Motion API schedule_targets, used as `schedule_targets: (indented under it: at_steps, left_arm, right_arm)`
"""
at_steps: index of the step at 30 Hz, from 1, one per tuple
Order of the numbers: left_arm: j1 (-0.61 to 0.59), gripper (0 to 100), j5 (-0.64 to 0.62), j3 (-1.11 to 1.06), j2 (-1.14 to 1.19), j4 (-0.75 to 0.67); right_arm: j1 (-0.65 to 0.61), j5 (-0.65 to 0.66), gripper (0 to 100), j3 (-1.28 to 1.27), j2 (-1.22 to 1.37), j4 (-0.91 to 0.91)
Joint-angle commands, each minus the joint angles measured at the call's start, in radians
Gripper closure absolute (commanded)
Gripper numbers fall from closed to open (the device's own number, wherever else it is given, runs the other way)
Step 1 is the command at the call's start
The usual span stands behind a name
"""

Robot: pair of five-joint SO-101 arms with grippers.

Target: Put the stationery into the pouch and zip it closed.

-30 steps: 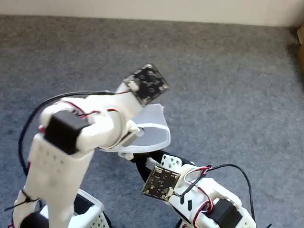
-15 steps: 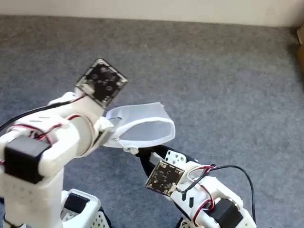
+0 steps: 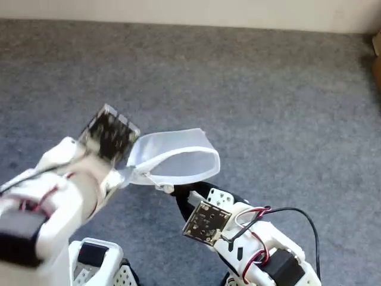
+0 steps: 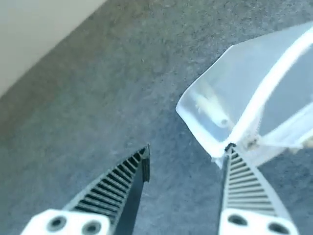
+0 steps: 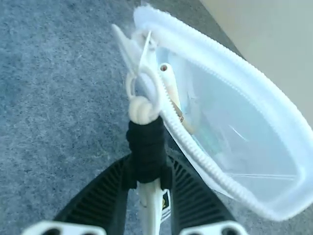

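A translucent white pouch [image 3: 178,158] hangs just above the grey carpet with its zippered mouth wide open. Through its wall I see pale stationery [image 5: 168,88], also visible as a whitish piece [image 4: 210,110] in the left wrist view. My right gripper [image 5: 146,169] is shut on the black zipper pull cord [image 5: 145,147] with its white knot, at the pouch's near end. My left gripper [image 4: 188,149] is open beside the pouch [image 4: 254,88]. One fingertip [image 4: 231,152] touches the pouch's corner by the zipper end, and nothing lies between the fingers.
Grey carpet [image 3: 268,89] covers the surface, with free room to the far side and right. A pale wall [image 3: 190,12] runs along the back. A brown object [image 3: 377,53] sits at the right edge. The arm bases [image 3: 95,262] stand at the near edge.
The left arm has swung left and lower, off from above the pouch to its side. The pouch mouth still shows open. The right arm has barely moved.
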State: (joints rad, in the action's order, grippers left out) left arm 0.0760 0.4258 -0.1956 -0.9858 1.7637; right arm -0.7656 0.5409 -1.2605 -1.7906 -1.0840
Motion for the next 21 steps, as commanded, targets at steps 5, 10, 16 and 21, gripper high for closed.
schedule_targets:
  at_steps: [5, 10, 16, 21]
  left_arm:
    - [-0.016, 76, 0.068, -0.171, -0.203, 0.005]
    - [-0.007, 76, 0.068, -0.226, -0.262, 0.003]
    - [0.134, 76, 0.063, -0.320, -0.274, -0.003]
    - [0.170, 76, 0.003, -0.340, -0.272, -0.083]
  right_arm:
    - [0.099, 0.008, 99.4, -0.033, 0.012, 0.102]
    - [0.099, 0.009, 99.4, -0.056, 0.012, 0.124]
    - [0.097, 0.009, 99.4, -0.059, 0.012, 0.122]
    - [0.097, 0.009, 99.4, -0.059, 0.012, 0.119]
